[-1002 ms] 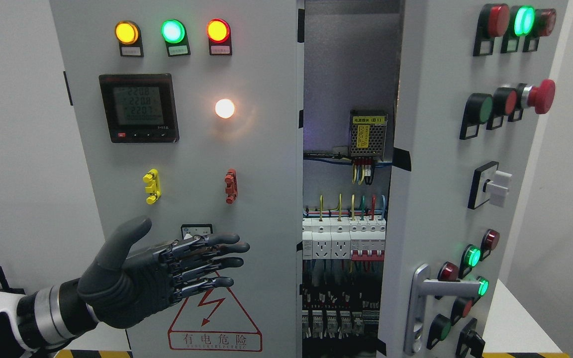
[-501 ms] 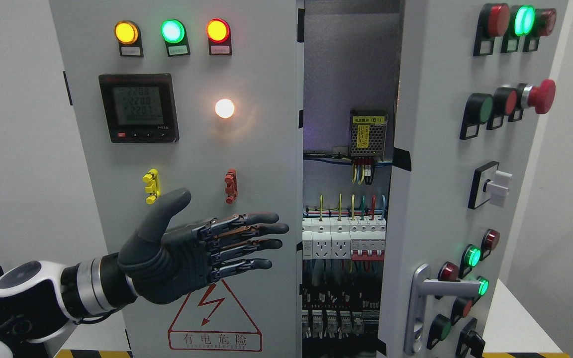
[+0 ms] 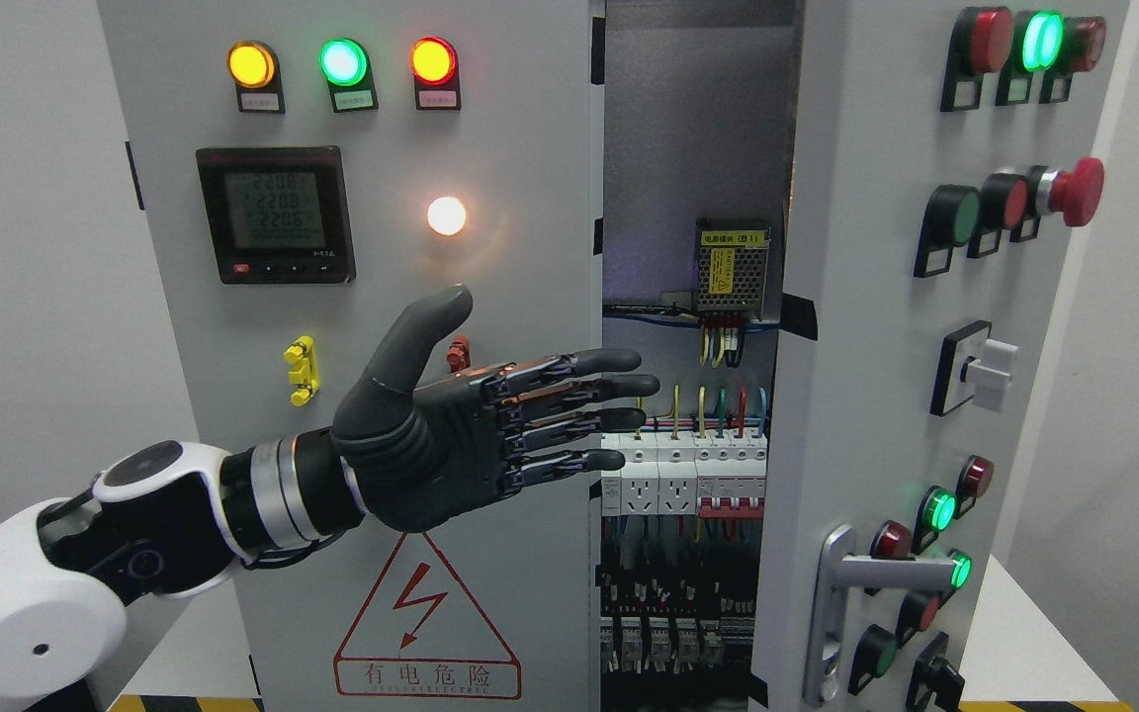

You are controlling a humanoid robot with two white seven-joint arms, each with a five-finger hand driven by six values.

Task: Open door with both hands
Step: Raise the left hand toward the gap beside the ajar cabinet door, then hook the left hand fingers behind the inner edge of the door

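The left hand [image 3: 461, 435] was stretched out flat, fingers [image 3: 579, 410] straight and a little apart, thumb raised, holding nothing. Its fingertips had crossed in front of the free edge of the left door [image 3: 382, 297] and lay over the gap between the two doors. The right hand was not in view.

The main risk, as I judged it, was the fingers going too far into the gap, where the breakers [image 3: 678, 470] and coloured wires [image 3: 718, 405] sat just behind them; a snag there could pull a wire or trip a switch. A flat palm could also slide off the thin door edge without catching it, or push the left door toward shut instead of pulling it.

The left door stood upright, long axis vertical, its face toward the camera and apparently nearly closed. The right door [image 3: 876, 346] was also upright but swung open toward the near right, with its handle [image 3: 841, 593] low on the panel.
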